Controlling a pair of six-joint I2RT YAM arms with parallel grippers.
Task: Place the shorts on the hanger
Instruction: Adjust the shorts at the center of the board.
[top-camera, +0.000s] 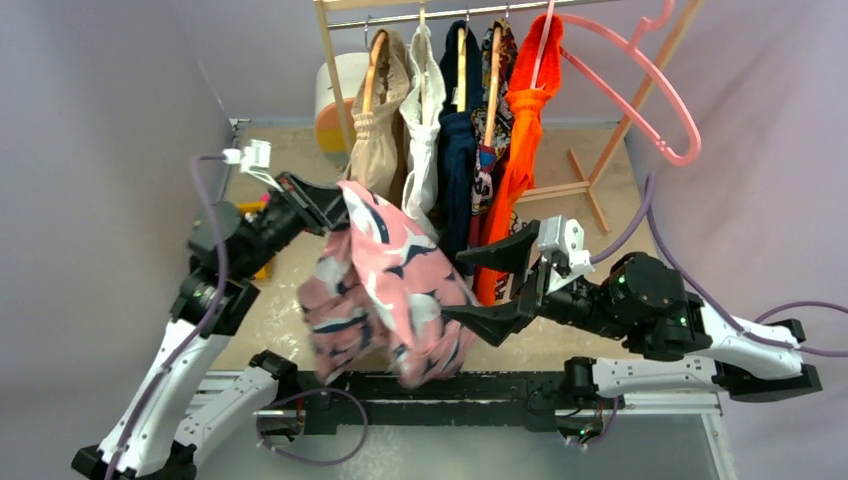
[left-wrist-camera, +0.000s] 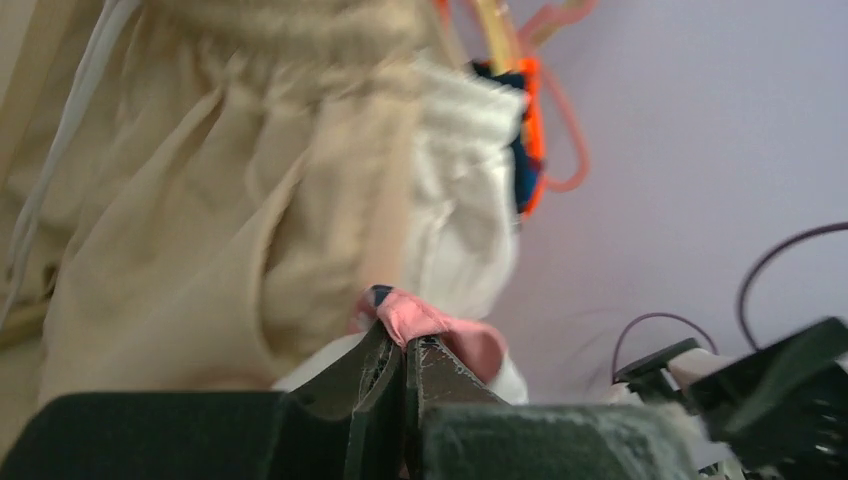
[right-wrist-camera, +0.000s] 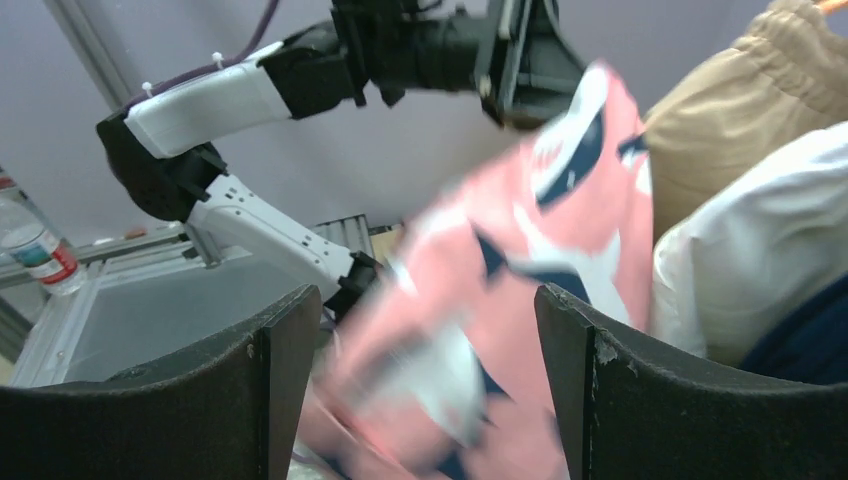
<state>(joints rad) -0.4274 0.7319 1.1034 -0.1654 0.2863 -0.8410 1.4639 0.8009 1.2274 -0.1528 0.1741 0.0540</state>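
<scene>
The shorts (top-camera: 385, 290) hang lengthwise downward, top corner clenched in the left pincer (top-camera: 338, 206); just right of the shorts gapes the right pincer (top-camera: 454, 288) (released, holding nothing); the hanger (top-camera: 683, 156) hangs well above and right of the shorts, nearer the right pincer.

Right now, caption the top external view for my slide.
Left pincer holds the printed shorts up by one edge; right pincer open beside them, pink hanger empty behind.
</scene>
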